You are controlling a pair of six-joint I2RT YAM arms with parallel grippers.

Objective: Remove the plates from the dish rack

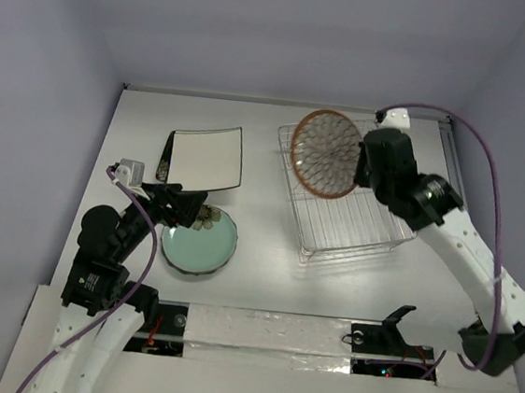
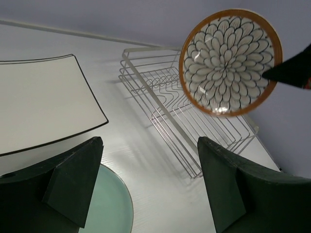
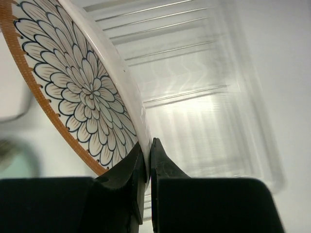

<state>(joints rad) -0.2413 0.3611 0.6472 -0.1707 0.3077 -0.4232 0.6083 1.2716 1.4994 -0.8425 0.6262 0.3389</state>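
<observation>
My right gripper is shut on the rim of the round brown-rimmed petal plate. It holds the plate on edge, above the back end of the wire dish rack. No plates show in the rack. The teal plate lies flat on the table, with the white square dark-rimmed plate behind it. My left gripper hangs open over the teal plate's far edge, with nothing between its fingers.
A dark floral edge shows along the white plate's left side. Grey walls close the table on the left, back and right. A taped strip runs along the near edge between the arm bases.
</observation>
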